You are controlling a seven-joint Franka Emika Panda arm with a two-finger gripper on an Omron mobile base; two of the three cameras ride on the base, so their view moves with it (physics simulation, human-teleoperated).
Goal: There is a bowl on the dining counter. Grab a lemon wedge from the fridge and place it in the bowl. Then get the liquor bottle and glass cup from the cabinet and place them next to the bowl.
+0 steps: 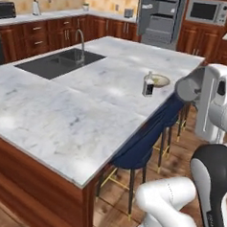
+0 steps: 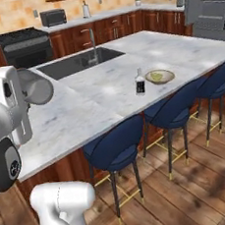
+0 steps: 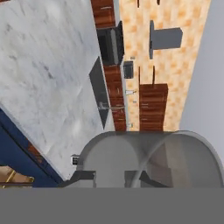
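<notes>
My gripper [image 3: 109, 177] is shut on a grey see-through glass cup [image 3: 144, 157], whose round body lies on its side in the hand view. The cup [image 1: 185, 88] hangs beside the white hand, off the counter's stool side and to the right of the bowl; from the other side the cup [image 2: 35, 86] sits at the far left. A shallow bowl [image 1: 160, 81] [image 2: 160, 77] stands on the marble dining counter [image 1: 77, 108] near its edge, with a pale lemon wedge [image 2: 156, 74] inside. The liquor bottle [image 1: 148, 84] [image 2: 140, 82] stands upright right beside the bowl.
Blue stools [image 1: 142, 146] [image 2: 116, 146] line the counter's near side under its edge. A sink with a faucet [image 1: 59, 62] [image 2: 81, 61] is sunk into the counter's far half. The steel fridge [image 1: 160, 18] stands at the back wall.
</notes>
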